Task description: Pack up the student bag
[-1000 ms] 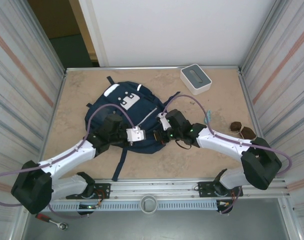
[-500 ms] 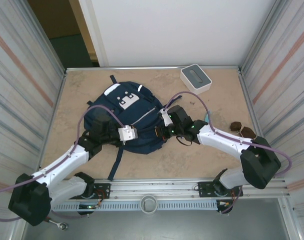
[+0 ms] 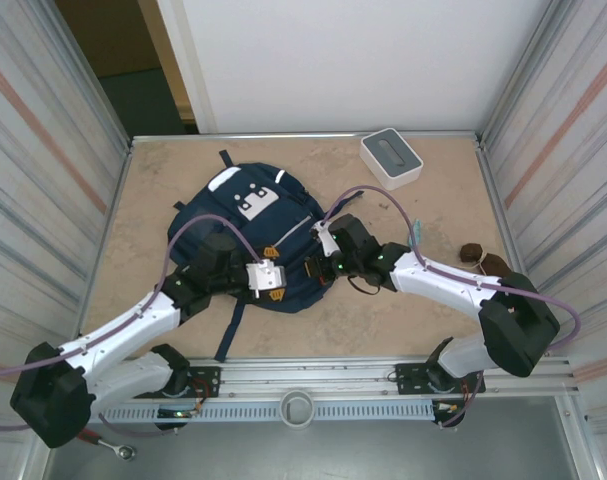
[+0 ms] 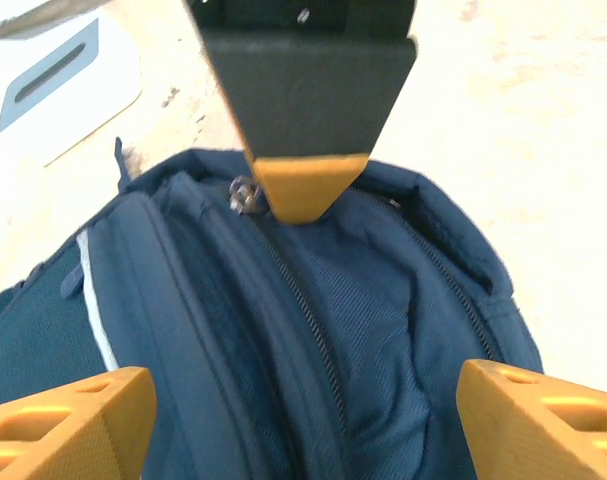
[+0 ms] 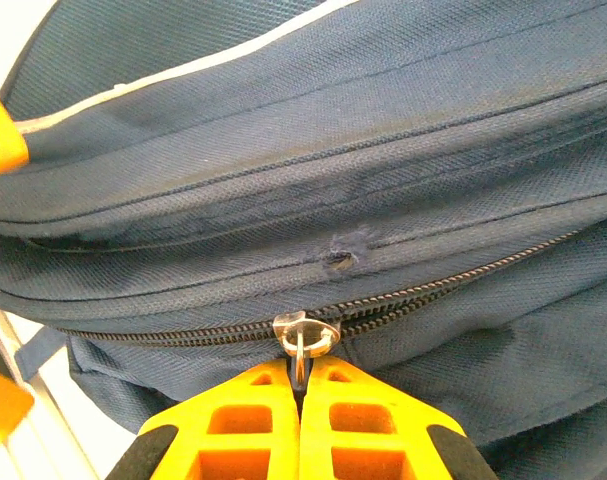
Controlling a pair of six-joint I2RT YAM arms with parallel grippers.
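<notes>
Navy student bag (image 3: pixel 245 225) — right hand (image 5: pixel 303 376) on zip (image 5: pixel 423 290)

A large navy-blue fabric backpack (image 3: pixel 233 215) lies flat on the beige worktop (image 3: pixel 433 320), left of centre and nearer the left edge than the right. Its front faces up, with the white patches on the end toward the far edge. A dark strap trails toward the near edge. Thin pale stripes run along its seams. A dark zip crosses the bulging cloth, its small metal ring pull (image 5: pixel 305 336) standing out from the teeth.
</notes>
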